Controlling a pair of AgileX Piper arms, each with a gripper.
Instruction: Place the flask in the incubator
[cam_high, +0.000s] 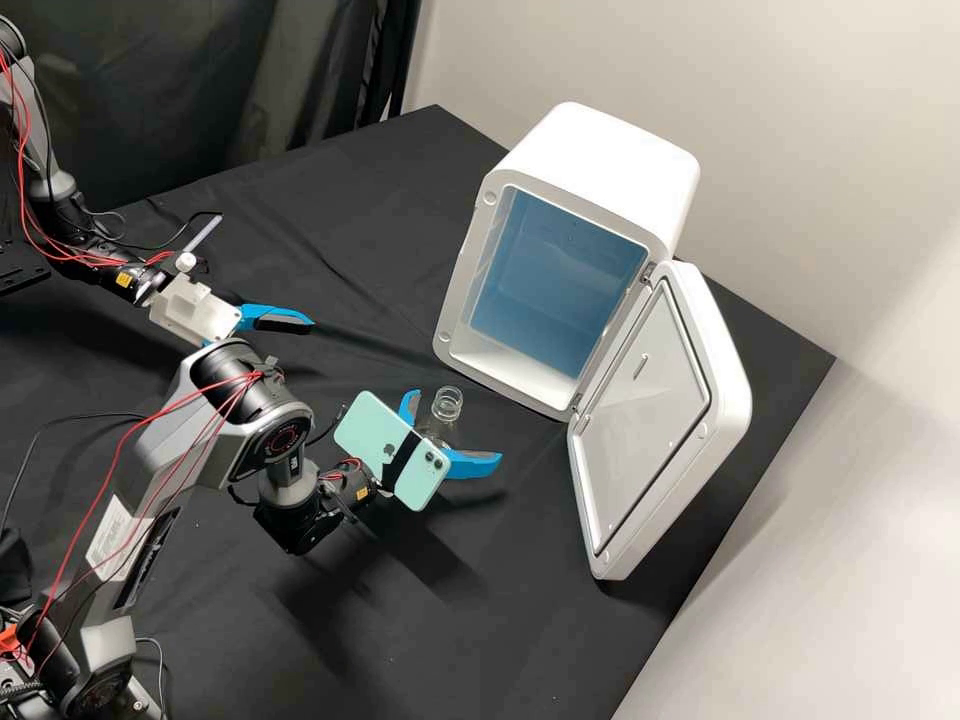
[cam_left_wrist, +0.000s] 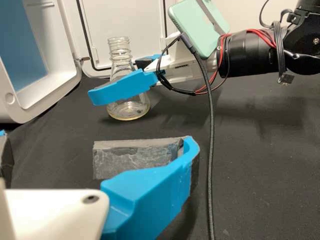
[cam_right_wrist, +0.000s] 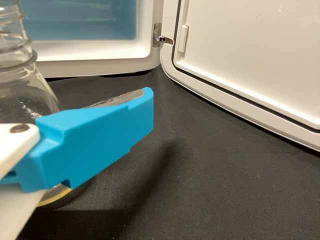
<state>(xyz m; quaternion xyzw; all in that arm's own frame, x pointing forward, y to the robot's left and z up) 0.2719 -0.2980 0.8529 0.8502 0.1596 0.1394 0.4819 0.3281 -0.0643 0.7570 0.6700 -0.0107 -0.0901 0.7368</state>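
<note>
The clear glass flask (cam_high: 447, 408) stands upright and uncapped on the black cloth (cam_high: 400, 250), with a yellowish tint at its base. It is at about 7 o'clock from the mouth of the incubator (cam_high: 600, 160). The right gripper (cam_high: 455, 430) has its blue fingers spread to either side of the flask; whether they touch the glass cannot be told. A mint-green phone (cam_high: 390, 450) is strapped to that wrist. A white label (cam_high: 110, 530) on the same arm carries print too small to read. The left gripper (cam_high: 290, 320) hangs at 10 o'clock from the flask, fingers apart and holding nothing. The incubator's white door (cam_high: 650, 420) stands swung open at 5 o'clock from its blue interior. The cloth is creased. A pale wall (cam_high: 800, 120) lies at 2 o'clock and a dark curtain (cam_high: 200, 80) at 11.
</note>
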